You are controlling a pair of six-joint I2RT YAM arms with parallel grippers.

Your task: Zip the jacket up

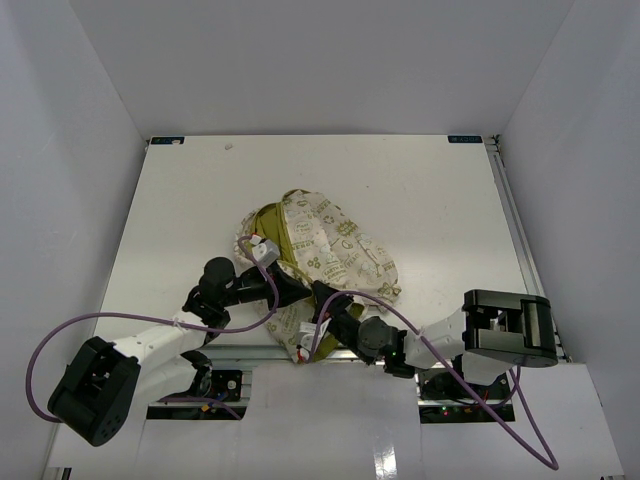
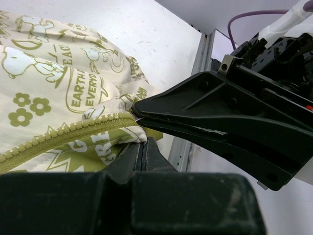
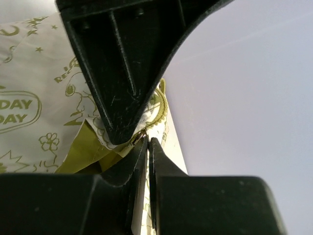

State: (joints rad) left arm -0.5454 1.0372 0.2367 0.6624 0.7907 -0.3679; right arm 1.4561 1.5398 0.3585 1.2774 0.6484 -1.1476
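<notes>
Jacket (image 1: pixel 330 245): cream with green drawings and words. It lies bunched up on the bench (image 1: pixel 200 200), by the middle of the near edge. One end reaches right to that edge, between the two arms.
Lining (image 3: pixel 85 147): green. It shows where the cloth folds back.
Zipper (image 2: pixel 63 131): green teeth run along the cloth edge and end right at the tips of both grippers. In the left wrist view this bit looks unzipped.
Left gripper (image 2: pixel 142 147): its jaws are squeezed tight. They pinch the corner of the jacket, just below the end of the zipper.
Right gripper (image 3: pixel 147 144): its jaws are pressed together too. The tips sit at the end of the zipper, next to a tiny shiny bit of metal. I cannot tell if they hold that bit or only touch it.
Both grippers: they meet tip to tip at the same spot on the jacket, almost touching. The left one comes in from the left and the right one from the right.
Cables (image 1: pixel 45 350): purple. One loops out beside each arm near the front.
Walls (image 1: pixel 60 150): white, on the left, right and far sides of the bench.
</notes>
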